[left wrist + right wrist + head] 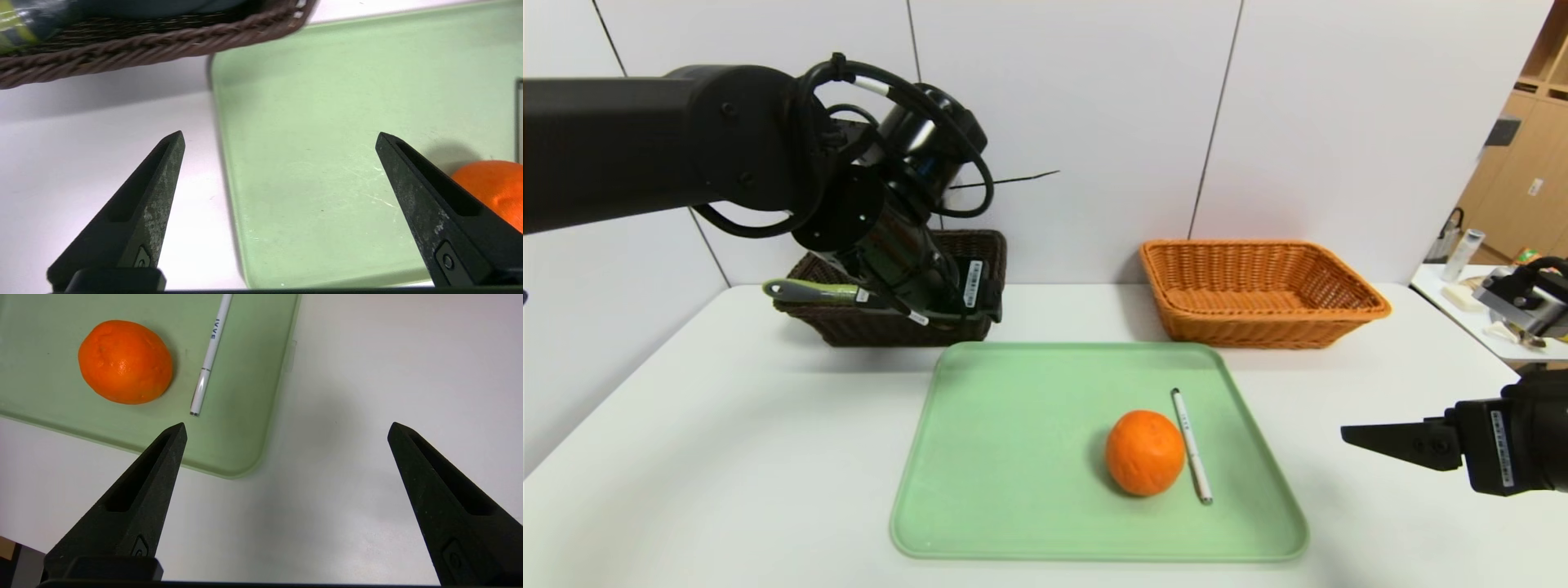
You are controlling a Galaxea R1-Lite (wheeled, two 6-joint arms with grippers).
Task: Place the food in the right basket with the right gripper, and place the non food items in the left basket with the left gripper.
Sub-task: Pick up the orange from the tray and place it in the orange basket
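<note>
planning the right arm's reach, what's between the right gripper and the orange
In the head view, the white pen lies between the right gripper and the orange, on the green tray.

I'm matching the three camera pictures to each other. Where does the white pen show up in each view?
Head view: white pen lies on the green tray, just right of the orange.
Left wrist view: not clearly visible.
Right wrist view: pen beside the orange.
Shared landmark: the green tray.

- Setting: we read it as a lab or test room.
- Evidence: bare white table (727, 457), plain white panelled wall (1094, 122), wooden cabinets (1515, 188) far right, cluttered side table (1441, 286) beside them.
</note>
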